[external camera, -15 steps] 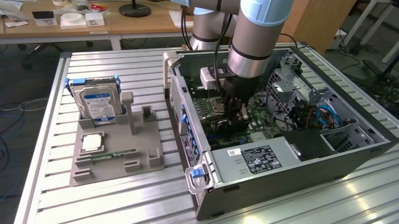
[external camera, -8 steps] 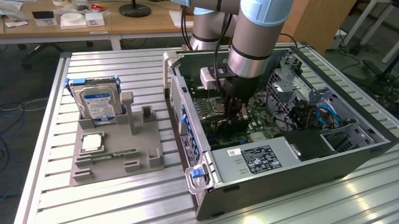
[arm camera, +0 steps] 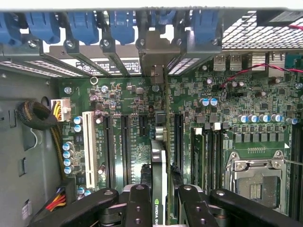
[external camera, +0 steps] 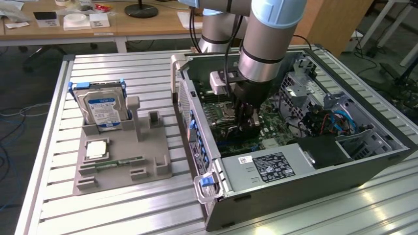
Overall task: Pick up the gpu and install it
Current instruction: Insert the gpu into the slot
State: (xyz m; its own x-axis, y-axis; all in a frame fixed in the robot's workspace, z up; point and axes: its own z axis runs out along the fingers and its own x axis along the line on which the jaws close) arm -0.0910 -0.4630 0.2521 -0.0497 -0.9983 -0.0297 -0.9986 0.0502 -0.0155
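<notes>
Slatted aluminium bench carried an open PC case (external camera: 365, 161) lying on its side, with desks behind it. Gripper (arm camera: 159, 203) was down inside the case, its fingers (arm camera: 138, 208) clamped on the gpu (arm camera: 159, 161), which was held edge-on between them. Card hung straight below the gripper, just above the motherboard (arm camera: 227, 104); its far end with the metal bracket (arm camera: 156, 59) reached the rear slot openings under the blue latches (arm camera: 123, 23). Whether the card edge had entered a slot could not be told. Just beside it ran the black expansion slots (arm camera: 125, 142), farther off the white slot (arm camera: 88, 142), and on the other side the CPU socket (arm camera: 253, 182).

Beside the case, the grey fixture tray (external camera: 121, 161) held the hard drive (external camera: 101, 110) upright and a memory stick (external camera: 121, 162) lying flat.

Risks, judged: card edge offset from slot would jam or bend contacts; bracket could catch on the rear frame; a tilted card could strike neighbouring capacitors (arm camera: 208, 101).
</notes>
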